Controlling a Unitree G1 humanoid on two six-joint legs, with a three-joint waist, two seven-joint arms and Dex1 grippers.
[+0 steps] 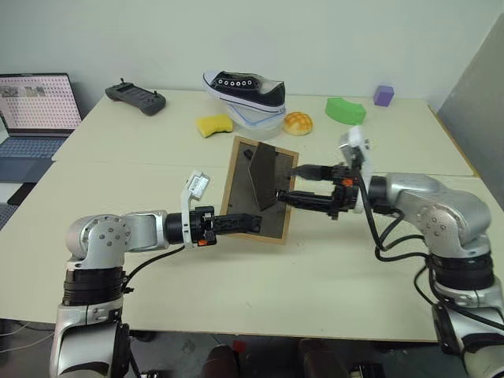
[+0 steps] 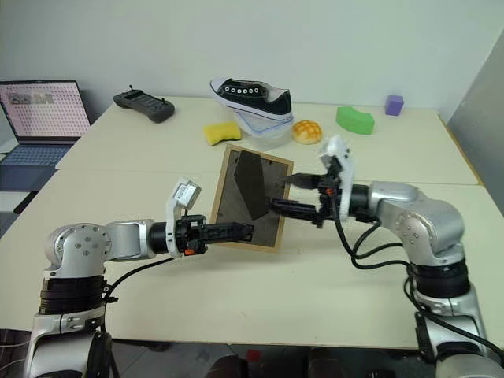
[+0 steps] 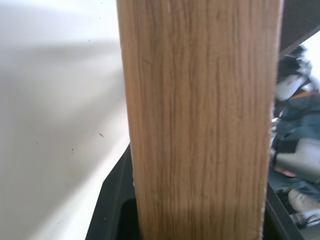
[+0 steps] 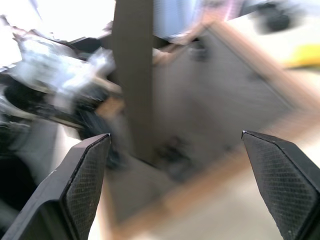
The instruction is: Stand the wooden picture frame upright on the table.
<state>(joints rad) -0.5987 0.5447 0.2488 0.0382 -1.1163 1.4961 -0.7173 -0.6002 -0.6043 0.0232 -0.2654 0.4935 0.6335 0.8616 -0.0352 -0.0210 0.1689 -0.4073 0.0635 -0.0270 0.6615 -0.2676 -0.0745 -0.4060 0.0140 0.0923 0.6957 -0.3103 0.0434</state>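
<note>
The wooden picture frame (image 1: 272, 216) is held tilted over the middle of the table (image 1: 236, 291), its dark grey back toward me and its prop stand (image 1: 264, 177) swung out. My left gripper (image 1: 246, 223) is shut on the frame's lower left edge; in the left wrist view the light-wood edge (image 3: 200, 120) runs between its black fingers (image 3: 112, 210). My right gripper (image 1: 288, 183) is open at the frame's right side, its tips both to the right of the prop stand without gripping it. The right wrist view has both fingertips (image 4: 85, 185) spread wide before the frame's back (image 4: 225, 90).
At the back of the table are a black-and-white sneaker (image 1: 246, 88) on a clear container, a yellow sponge (image 1: 213, 124), a bun (image 1: 298, 123), a green block (image 1: 345, 109), a purple cube (image 1: 383, 95) and a dark controller (image 1: 135, 98). A laptop (image 1: 35, 110) sits on a desk at left.
</note>
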